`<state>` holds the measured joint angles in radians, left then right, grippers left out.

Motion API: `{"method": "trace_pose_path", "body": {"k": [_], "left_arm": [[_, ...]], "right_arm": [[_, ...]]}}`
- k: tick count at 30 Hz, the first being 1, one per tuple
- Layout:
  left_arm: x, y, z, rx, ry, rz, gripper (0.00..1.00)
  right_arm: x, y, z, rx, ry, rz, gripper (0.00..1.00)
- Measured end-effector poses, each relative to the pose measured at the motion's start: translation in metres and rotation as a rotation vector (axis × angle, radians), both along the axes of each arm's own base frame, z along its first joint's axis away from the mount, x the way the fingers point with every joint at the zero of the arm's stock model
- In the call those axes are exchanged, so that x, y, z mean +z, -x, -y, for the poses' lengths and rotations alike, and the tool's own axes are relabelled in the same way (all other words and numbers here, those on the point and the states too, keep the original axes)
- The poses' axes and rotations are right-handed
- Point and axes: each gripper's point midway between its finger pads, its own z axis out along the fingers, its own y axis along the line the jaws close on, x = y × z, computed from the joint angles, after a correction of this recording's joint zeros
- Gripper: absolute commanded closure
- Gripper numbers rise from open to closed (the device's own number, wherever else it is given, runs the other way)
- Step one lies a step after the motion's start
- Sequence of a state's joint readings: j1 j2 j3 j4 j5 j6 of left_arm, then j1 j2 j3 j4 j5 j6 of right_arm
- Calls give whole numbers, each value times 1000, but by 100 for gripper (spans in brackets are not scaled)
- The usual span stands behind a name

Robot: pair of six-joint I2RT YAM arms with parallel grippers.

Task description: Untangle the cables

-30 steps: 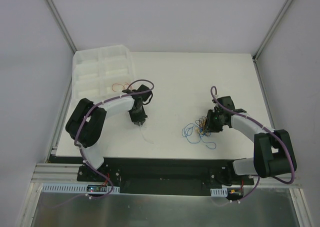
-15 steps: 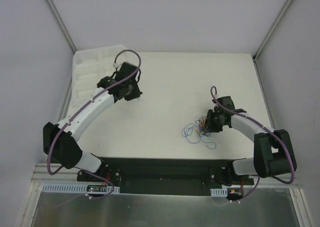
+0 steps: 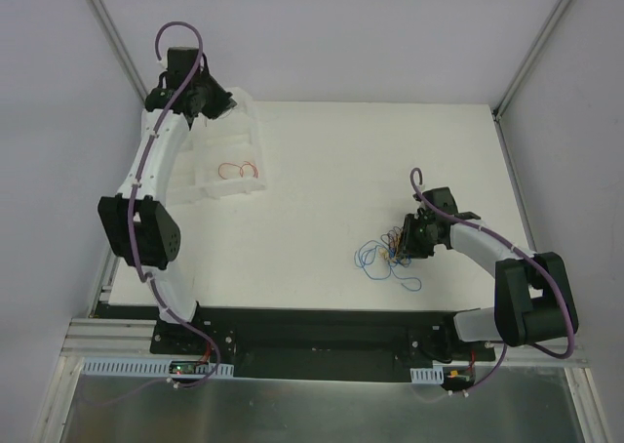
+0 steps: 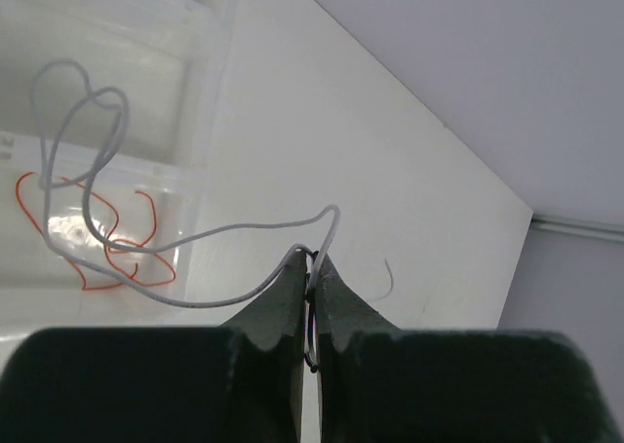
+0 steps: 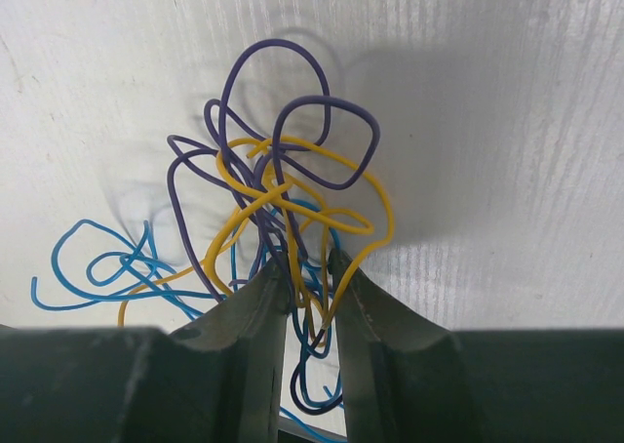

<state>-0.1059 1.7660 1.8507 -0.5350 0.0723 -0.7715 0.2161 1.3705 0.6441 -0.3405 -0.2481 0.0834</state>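
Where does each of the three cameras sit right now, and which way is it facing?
Top external: above and behind the bases, looking down on the table, both arms and the compartment tray.
Left wrist: on the left gripper, facing the tray and its red wire; closed fingers pinch a white wire.
Right wrist: on the right gripper, facing down at the cable bundle, fingers around strands.
Shared: the overhead view also shows the bundle and red wire.

Smooth plastic-coated cables (image 5: 283, 209), translucent glossy plastic tray (image 3: 210, 155), matt white ribbed table (image 5: 507, 121).
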Motion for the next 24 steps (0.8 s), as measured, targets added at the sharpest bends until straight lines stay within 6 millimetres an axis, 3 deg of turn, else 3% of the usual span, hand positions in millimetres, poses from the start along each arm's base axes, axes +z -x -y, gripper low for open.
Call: {"method": "trace_pose_path", "body": {"k": [6,14,18,24], "left_arm": [[-59,-53,-17,64,177,-129,100],[-122,-81,-19,174,343,-266,100],[-138,-85,-24,226,374,-301,100],[-148,-90,-57,315,318,-285,100]], "right_arm": [[0,0,0,5,1,0,72],[0,0,0,9,1,1,71],[0,0,0,11,2,2,71],[0,0,0,12,2,2,71]]}}
